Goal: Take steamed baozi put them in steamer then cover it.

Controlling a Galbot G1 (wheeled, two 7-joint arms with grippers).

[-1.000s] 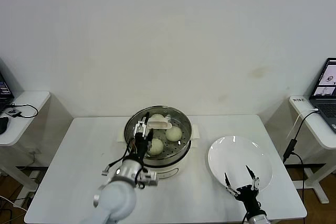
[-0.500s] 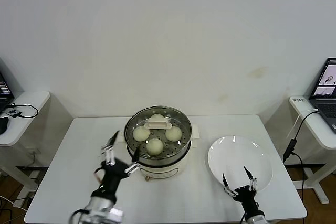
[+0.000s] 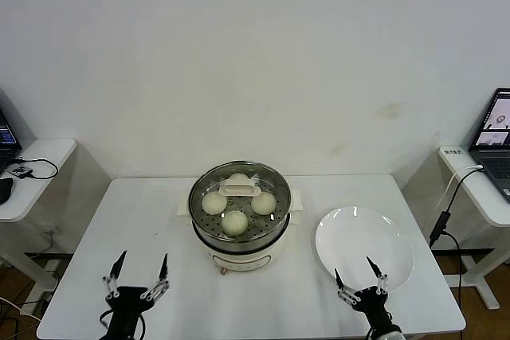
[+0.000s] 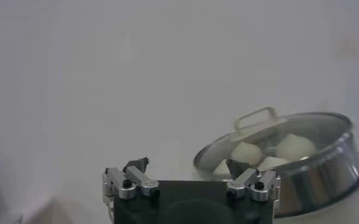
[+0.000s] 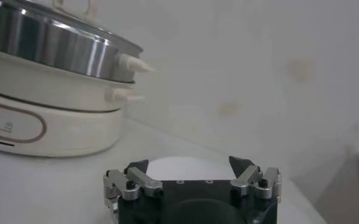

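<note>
The steamer (image 3: 253, 246), a shiny steel pot on a white base, stands mid-table with several cream-white baozi (image 3: 234, 221) on its perforated tray. The clear glass cover (image 3: 240, 189) with its white bar handle sits on top of it. My left gripper (image 3: 142, 272) is open and empty near the table's front left, well clear of the pot. In the left wrist view the gripper (image 4: 187, 165) faces the steamer (image 4: 325, 176), the cover handle (image 4: 258, 125) and the baozi (image 4: 295, 146). My right gripper (image 3: 356, 275) hangs open and empty by the front edge of the plate.
A flat white plate (image 3: 382, 236) lies at the table's right; the right wrist view shows this plate (image 5: 185, 165) beyond the gripper (image 5: 189, 163), with the steamer (image 5: 51, 122) to one side. Side tables flank the white table (image 3: 143, 212), with a laptop (image 3: 496, 129) and cables at right.
My left gripper has drawn back from the cover's handle to the table's front left, leaving the cover on the steamer. The right gripper has sunk slightly.
</note>
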